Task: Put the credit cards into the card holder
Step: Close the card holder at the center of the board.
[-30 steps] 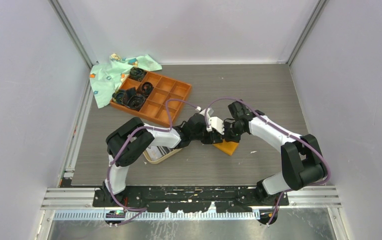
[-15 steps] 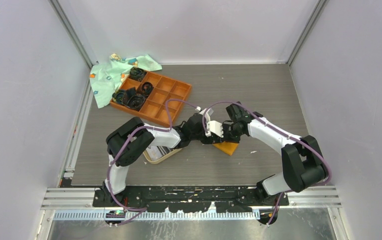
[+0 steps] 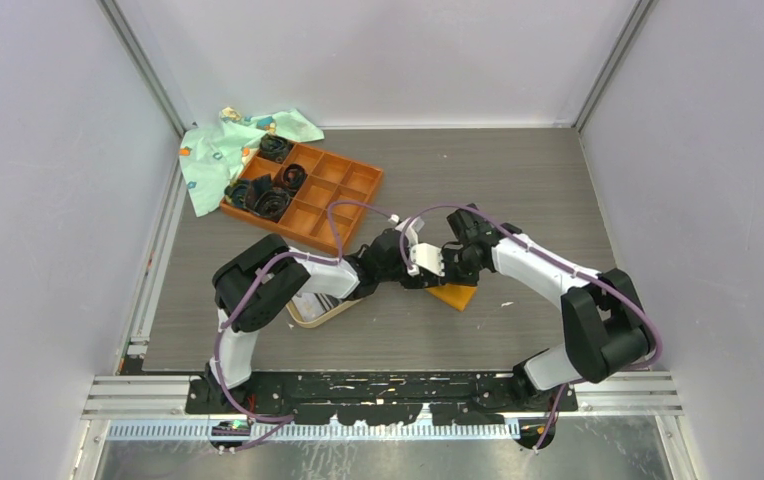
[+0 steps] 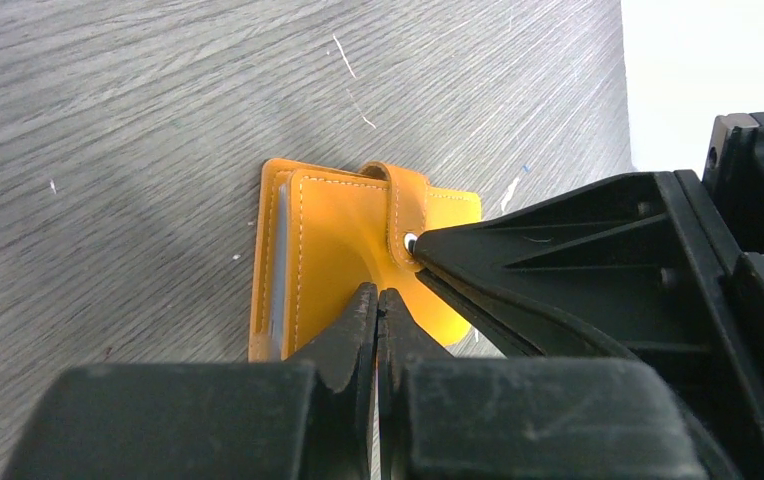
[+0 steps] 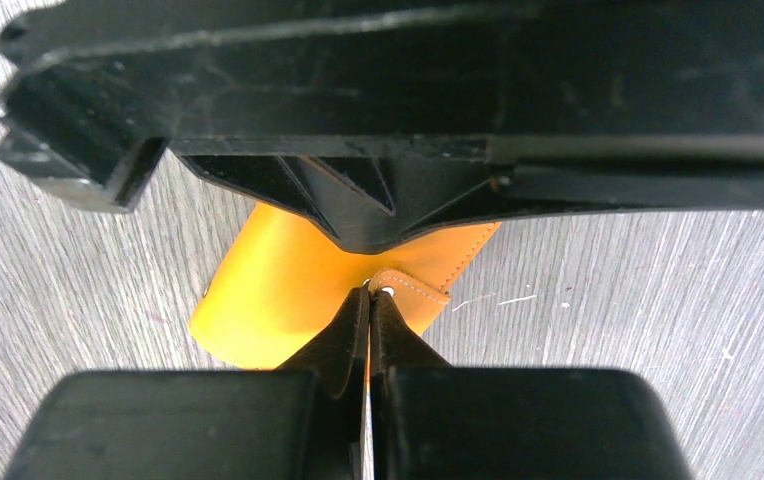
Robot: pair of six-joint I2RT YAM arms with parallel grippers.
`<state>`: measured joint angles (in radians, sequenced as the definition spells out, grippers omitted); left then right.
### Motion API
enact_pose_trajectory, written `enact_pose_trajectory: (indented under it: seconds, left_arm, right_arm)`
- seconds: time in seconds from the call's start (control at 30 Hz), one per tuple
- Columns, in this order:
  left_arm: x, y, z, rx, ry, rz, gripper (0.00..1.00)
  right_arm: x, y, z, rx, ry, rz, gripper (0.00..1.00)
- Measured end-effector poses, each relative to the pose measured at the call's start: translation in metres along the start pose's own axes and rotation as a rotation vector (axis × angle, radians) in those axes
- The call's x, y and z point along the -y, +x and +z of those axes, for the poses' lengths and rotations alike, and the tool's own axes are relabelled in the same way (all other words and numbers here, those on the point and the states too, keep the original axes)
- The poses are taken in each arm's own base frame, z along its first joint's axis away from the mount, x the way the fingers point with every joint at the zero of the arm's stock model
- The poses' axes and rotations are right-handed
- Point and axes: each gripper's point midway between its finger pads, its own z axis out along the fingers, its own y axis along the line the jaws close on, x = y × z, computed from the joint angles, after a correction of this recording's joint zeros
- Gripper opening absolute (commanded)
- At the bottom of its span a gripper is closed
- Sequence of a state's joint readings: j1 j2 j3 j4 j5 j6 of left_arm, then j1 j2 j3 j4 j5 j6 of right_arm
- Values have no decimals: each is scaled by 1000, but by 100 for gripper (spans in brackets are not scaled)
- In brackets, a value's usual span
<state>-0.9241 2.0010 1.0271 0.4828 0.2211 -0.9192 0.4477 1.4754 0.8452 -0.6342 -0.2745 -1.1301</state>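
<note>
**Top, left-wrist and right-wrist views.** We see both arms reaching inward so that their grippers meet over the card holder, which lies on the grey wood-grain table a little right of centre, in front of the arm bases.

**Left wrist.** The orange card holder lies folded. Its snap strap wraps over the far edge, and a metal snap shows at the strap's end. The fingers of the left gripper are pressed together on the holder's upper leaf, which bulges up toward them. A thin grey layer shows between the leaves along the left edge; we cannot tell whether it is a card or lining.

**Right wrist.** The fingers of the right gripper are closed on the tip of the snap strap, just beside the snap. The left gripper's black body spans the top of this view, its tip touching the orange leather.

**Surroundings.** An orange compartment tray sits at the far left of the table, with dark coiled items in its left compartments. A mint patterned cloth lies crumpled behind it. A tan-rimmed dish is mostly hidden under the left arm, so we cannot make out its contents.
</note>
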Motion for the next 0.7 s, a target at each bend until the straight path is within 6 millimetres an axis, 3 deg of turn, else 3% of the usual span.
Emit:
enact_pose_trajectory:
  seconds: [0.7]
  left_arm:
    - [-3, 0, -3, 16, 29, -29, 0]
  right_arm:
    - [-2, 0, 2, -76, -24, -35, 1]
